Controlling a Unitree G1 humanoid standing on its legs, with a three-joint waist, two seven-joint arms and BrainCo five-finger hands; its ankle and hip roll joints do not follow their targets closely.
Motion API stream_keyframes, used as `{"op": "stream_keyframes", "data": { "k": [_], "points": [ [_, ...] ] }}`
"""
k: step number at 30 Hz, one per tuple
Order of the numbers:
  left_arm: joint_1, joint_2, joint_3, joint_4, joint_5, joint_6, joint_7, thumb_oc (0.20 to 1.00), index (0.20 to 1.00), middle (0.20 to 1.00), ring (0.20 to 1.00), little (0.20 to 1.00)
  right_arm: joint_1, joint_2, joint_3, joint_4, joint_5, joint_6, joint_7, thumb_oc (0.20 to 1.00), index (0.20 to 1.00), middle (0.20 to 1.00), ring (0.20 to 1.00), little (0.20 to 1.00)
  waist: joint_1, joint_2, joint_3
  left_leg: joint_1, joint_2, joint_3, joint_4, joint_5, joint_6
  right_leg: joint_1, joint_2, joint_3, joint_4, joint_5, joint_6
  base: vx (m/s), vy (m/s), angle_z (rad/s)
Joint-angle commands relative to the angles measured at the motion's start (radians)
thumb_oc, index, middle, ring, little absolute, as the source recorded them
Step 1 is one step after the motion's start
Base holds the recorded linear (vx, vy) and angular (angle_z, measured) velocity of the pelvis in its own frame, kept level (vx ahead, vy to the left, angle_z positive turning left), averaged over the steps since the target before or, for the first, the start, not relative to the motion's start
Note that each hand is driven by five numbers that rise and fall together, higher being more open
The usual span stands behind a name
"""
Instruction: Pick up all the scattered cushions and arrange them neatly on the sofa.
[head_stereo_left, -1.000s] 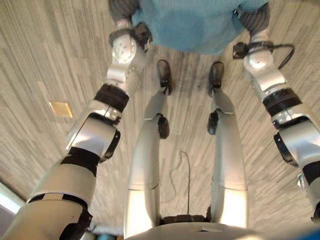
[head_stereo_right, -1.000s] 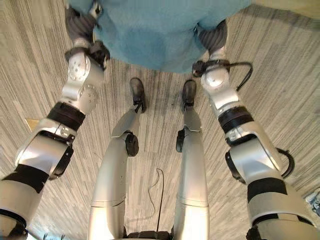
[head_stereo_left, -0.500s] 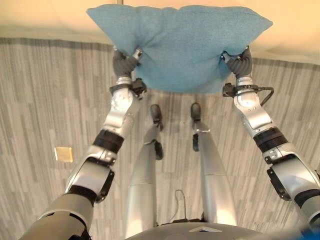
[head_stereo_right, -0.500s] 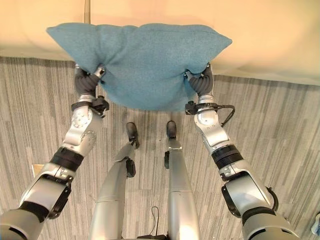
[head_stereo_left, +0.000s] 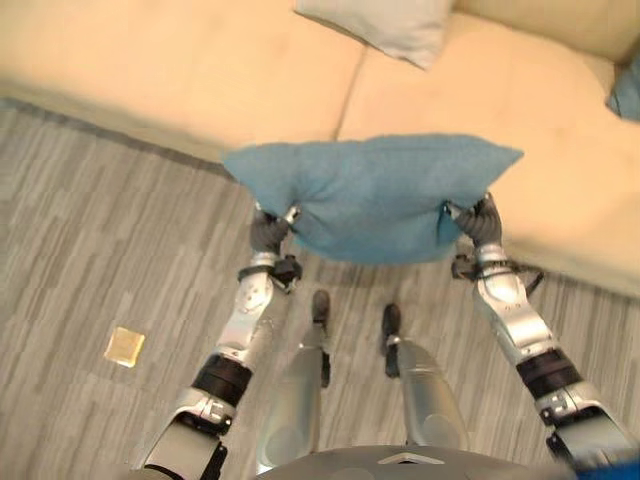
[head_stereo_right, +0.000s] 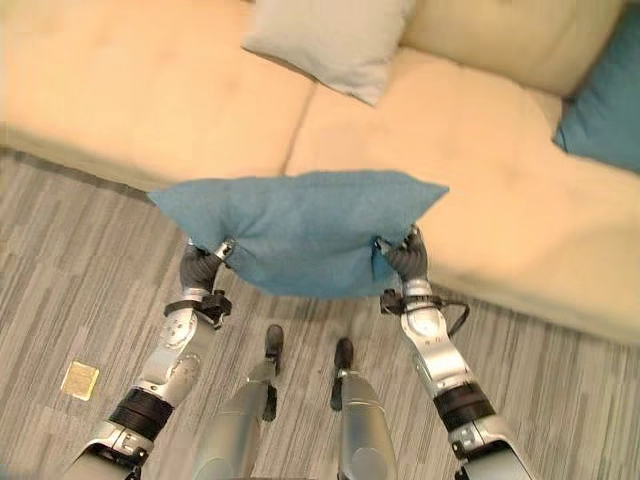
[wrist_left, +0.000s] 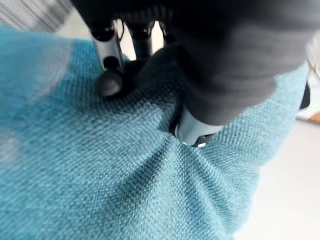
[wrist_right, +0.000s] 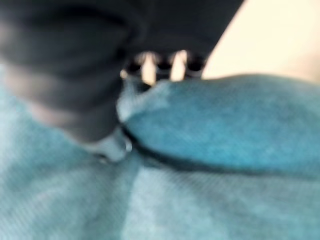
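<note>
Lifted higher than a moment ago and carried forward: teal cushion (head_stereo_right: 300, 232) now held in the air over the front edge of the cream sofa (head_stereo_right: 130, 90), where half a second back only a strip of sofa showed beyond it. Much of that shift down to the head camera tilting up, so seat cushions now in full view. Means the carry is nearly done and the placing step probably comes next. Grey cushion (head_stereo_right: 335, 40) already lying on the seat near the backrest, another teal cushion (head_stereo_right: 610, 95) propped at the far right end. Left hand (head_stereo_right: 205, 265) curled into the fabric at the cushion's lower left corner, right hand (head_stereo_right: 405, 258) pinching the lower right corner likewise; both arms reaching forward, roughly level, cushion stretched wide between them. Small tan square (head_stereo_right: 80, 380) on the wood-look floor (head_stereo_right: 60, 250) off to the left
</note>
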Motion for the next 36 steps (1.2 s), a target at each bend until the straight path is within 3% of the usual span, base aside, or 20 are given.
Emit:
{"op": "stream_keyframes", "data": {
  "k": [1,3,4,7,8,9,13,15,17,19,21,22,23,24,25,26,28,32,34,36],
  "points": [
    [-0.012,-0.015,-0.057,-0.069,0.092,-0.044,-0.068,0.2,0.2,0.2,0.2,0.2,0.0,0.021,-0.04,-0.109,-0.046,-0.092,0.0,0.2,0.2,0.2,0.2,0.2,-0.006,0.005,-0.101,0.042,0.019,-0.027,0.002,-0.115,-0.055,0.064,-0.002,0.033,-0.063,-0.026,0.023,0.06,-0.085,0.55],
    [0.001,-0.014,-0.057,-0.075,0.103,-0.04,-0.066,0.2,0.2,0.2,0.2,0.2,0.023,0.02,-0.06,-0.114,-0.049,-0.089,-0.003,0.2,0.2,0.2,0.2,0.2,-0.007,0.01,-0.111,0.049,0.017,-0.045,-0.012,-0.101,-0.06,0.089,0.0,0.007,-0.078,-0.028,0.022,0.07,-0.047,0.67],
    [0.036,-0.011,-0.058,-0.085,0.136,-0.029,-0.066,0.2,0.2,0.2,0.2,0.2,0.075,0.017,-0.102,-0.127,-0.059,-0.082,-0.012,0.2,0.2,0.2,0.2,0.2,-0.016,0.01,-0.132,0.071,0.018,-0.016,-0.026,-0.097,-0.064,0.158,-0.012,-0.055,-0.107,-0.04,0.021,0.09,-0.016,0.99],
    [0.048,-0.004,-0.054,-0.089,0.166,-0.028,-0.059,0.2,0.2,0.2,0.2,0.2,0.085,0.014,-0.112,-0.126,-0.063,-0.079,-0.014,0.2,0.2,0.2,0.2,0.2,-0.022,0.012,-0.144,0.077,0.022,0.009,-0.033,-0.094,-0.061,0.175,-0.014,-0.07,-0.127,-0.027,0.025,0.1,0.015,1.16],
    [0.058,0.002,-0.047,-0.091,0.194,-0.023,-0.05,0.2,0.2,0.2,0.2,0.2,0.102,0.006,-0.13,-0.128,-0.077,-0.069,-0.018,0.2,0.2,0.2,0.2,0.2,-0.034,0.007,-0.162,0.089,0.031,0.113,-0.032,-0.105,-0.054,0.217,-0.031,-0.101,-0.177,-0.007,0.036,0.12,0.066,0.87],
    [0.065,0.009,-0.04,-0.092,0.215,-0.023,-0.05,0.2,0.2,0.2,0.2,0.2,0.106,0.006,-0.134,-0.124,-0.083,-0.065,-0.019,0.2,0.2,0.2,0.2,0.2,-0.037,0.004,-0.172,0.108,0.039,0.159,-0.04,-0.119,-0.049,0.232,-0.038,-0.108,-0.191,-0.002,0.042,0.18,0.105,0.67],
    [0.096,0.032,-0.016,-0.103,0.256,-0.01,-0.052,0.2,0.2,0.2,0.2,0.2,0.107,0.009,-0.15,-0.114,-0.091,-0.054,-0.021,0.2,0.2,0.2,0.2,0.2,-0.028,-0.016,-0.209,0.132,0.037,0.215,-0.04,-0.142,-0.031,0.283,-0.063,-0.118,-0.245,0.035,0.066,0.18,0.115,0.35],
    [0.123,0.044,-0.001,-0.12,0.285,0.004,-0.057,0.2,0.2,0.2,0.2,0.2,0.113,0.021,-0.162,-0.106,-0.096,-0.045,-0.016,0.2,0.2,0.2,0.2,0.2,-0.017,-0.028,-0.223,0.166,0.018,0.238,-0.026,-0.175,-0.001,0.296,-0.102,-0.105,-0.205,0.06,0.088,0.21,0.24,0.02],
    [0.128,0.055,0.009,-0.126,0.303,0.015,-0.051,0.2,0.2,0.2,0.2,0.2,0.119,0.029,-0.167,-0.094,-0.114,-0.031,-0.012,0.2,0.2,0.2,0.2,0.2,-0.02,-0.026,-0.216,0.236,-0.004,0.245,-0.046,-0.201,0.03,0.257,-0.158,-0.068,0.004,0.171,0.118,0.2,0.298,0.01],
    [0.126,0.058,0.008,-0.127,0.313,0.021,-0.045,0.2,0.2,0.2,0.2,0.2,0.115,0.03,-0.163,-0.089,-0.117,-0.028,-0.013,0.2,0.2,0.2,0.2,0.2,-0.024,-0.022,-0.206,0.256,-0.005,0.245,-0.051,-0.203,0.039,0.239,-0.162,-0.053,0.062,0.194,0.119,0.12,0.177,0.09],
    [0.125,0.059,0.007,-0.124,0.322,0.022,-0.039,0.2,0.2,0.2,0.2,0.2,0.114,0.031,-0.162,-0.086,-0.118,-0.031,-0.015,0.2,0.2,0.2,0.2,0.2,-0.024,-0.013,-0.199,0.266,-0.001,0.244,-0.05,-0.206,0.045,0.223,-0.154,-0.039,0.094,0.193,0.118,0.17,0.133,0.24],
    [0.122,0.054,0.0,-0.131,0.347,0.027,-0.043,0.2,0.2,0.2,0.2,0.2,0.12,0.034,-0.163,-0.088,-0.112,-0.035,-0.002,0.2,0.2,0.2,0.2,0.2,-0.046,0.004,-0.183,0.33,0.007,0.219,-0.068,-0.217,0.047,0.134,-0.027,0.063,0.159,0.068,0.073,0.19,0.097,0.31],
    [0.121,0.053,0.0,-0.13,0.347,0.027,-0.042,0.2,0.2,0.2,0.2,0.2,0.119,0.033,-0.163,-0.088,-0.112,-0.035,-0.002,0.2,0.2,0.2,0.2,0.2,-0.045,0.006,-0.184,0.328,0.009,0.219,-0.069,-0.215,0.046,0.132,-0.024,0.063,0.156,0.072,0.072,0.29,0.105,0.25],
    [0.119,0.05,-0.004,-0.132,0.357,0.03,-0.045,0.2,0.2,0.2,0.2,0.2,0.12,0.03,-0.164,-0.086,-0.105,-0.035,0.006,0.2,0.2,0.2,0.2,0.2,-0.059,0.005,-0.177,0.35,0.004,0.198,-0.075,-0.219,0.042,0.09,0.038,0.1,0.123,0.034,0.065,0.16,-0.008,0.28],
    [0.115,0.051,-0.006,-0.135,0.36,0.03,-0.052,0.2,0.2,0.2,0.2,0.2,0.115,0.021,-0.165,-0.084,-0.1,-0.035,0.01,0.2,0.2,0.2,0.2,0.2,-0.064,-0.001,-0.176,0.352,-0.006,0.181,-0.076,-0.22,0.04,0.078,0.06,0.115,0.065,0.043,0.069,0.36,-0.06,0.43],
    [0.111,0.052,-0.01,-0.133,0.367,0.032,-0.056,0.2,0.2,0.2,0.2,0.2,0.12,0.012,-0.163,-0.078,-0.093,-0.038,0.014,0.2,0.2,0.2,0.2,0.2,-0.081,-0.015,-0.172,0.388,-0.034,0.141,-0.085,-0.234,0.037,0.039,0.091,0.127,-0.081,0.078,0.067,0.27,-0.068,0.5],
    [0.115,0.047,-0.013,-0.127,0.372,0.035,-0.054,0.2,0.2,0.2,0.2,0.2,0.139,0.006,-0.164,-0.067,-0.088,-0.039,0.019,0.2,0.2,0.2,0.2,0.2,-0.102,-0.022,-0.172,0.424,-0.049,0.102,-0.094,-0.246,0.039,0.034,0.127,0.158,-0.16,0.109,0.071,0.32,-0.087,0.53],
    [0.124,0.026,-0.018,-0.137,0.377,0.033,-0.089,0.2,0.2,0.2,0.2,0.2,0.189,-0.006,-0.2,-0.073,-0.083,-0.038,0.042,0.2,0.2,0.2,0.2,0.2,-0.118,-0.04,-0.191,0.445,-0.08,0.024,-0.064,-0.274,0.03,0.084,0.136,0.226,-0.198,0.149,0.062,0.28,-0.15,1.25],
    [0.132,0.022,-0.019,-0.138,0.373,0.031,-0.102,0.2,0.2,0.2,0.2,0.2,0.214,-0.008,-0.215,-0.075,-0.079,-0.035,0.047,0.2,0.2,0.2,0.2,0.2,-0.127,-0.039,-0.203,0.457,-0.074,0.028,-0.054,-0.291,0.025,0.104,0.137,0.224,-0.2,0.141,0.053,0.19,-0.102,0.77],
    [0.154,0.004,-0.038,-0.138,0.368,0.038,-0.124,0.2,0.2,0.2,0.2,0.2,0.252,-0.019,-0.245,-0.08,-0.074,-0.042,0.051,0.2,0.2,0.2,0.2,0.2,-0.15,-0.035,-0.218,0.453,-0.05,0.091,0.037,-0.325,-0.015,0.175,0.121,0.18,-0.215,0.121,0.031,0.24,-0.149,1.12]
  ]
}}
